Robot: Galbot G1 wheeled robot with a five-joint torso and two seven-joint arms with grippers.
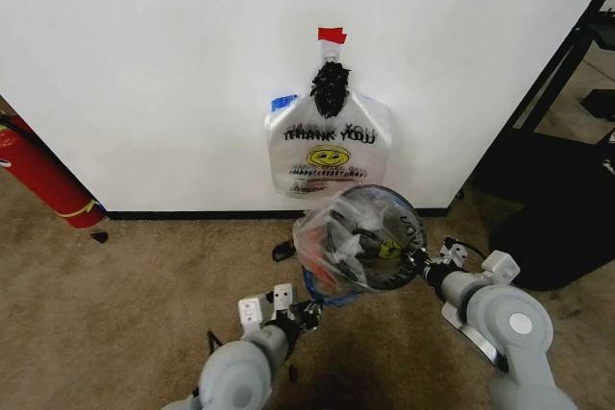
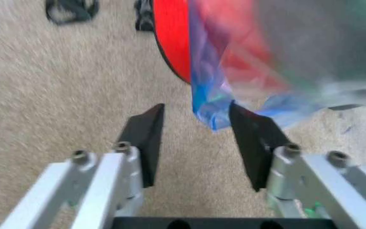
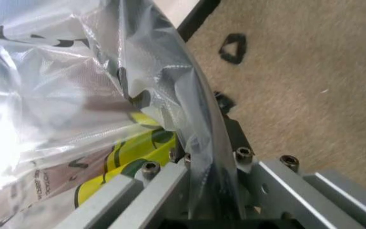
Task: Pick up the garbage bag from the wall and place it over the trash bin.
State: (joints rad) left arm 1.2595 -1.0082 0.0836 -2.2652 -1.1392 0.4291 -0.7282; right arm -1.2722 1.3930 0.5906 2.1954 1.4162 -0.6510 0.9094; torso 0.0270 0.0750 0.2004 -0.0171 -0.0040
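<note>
The garbage bag (image 1: 351,237), thin see-through plastic with blue patches and a yellow print, is draped over the mouth of the black wire-mesh trash bin (image 1: 408,223) on the carpet in front of the wall (image 1: 173,74). My right gripper (image 1: 424,267) is at the bin's right rim, shut on the garbage bag (image 3: 75,95) film where it crosses the black rim (image 3: 199,102). My left gripper (image 1: 309,312) is low at the bin's front left, open. A blue bag edge (image 2: 209,112) hangs between its fingers (image 2: 146,138), beside the bin's red base (image 2: 173,43).
A thin see-through "THANK YOU" smiley bag (image 1: 329,146) hangs on the wall under red tape (image 1: 332,36). A red fire extinguisher (image 1: 38,172) leans at the left. Dark furniture (image 1: 553,199) stands at the right. Small black bits (image 1: 282,253) lie on the carpet.
</note>
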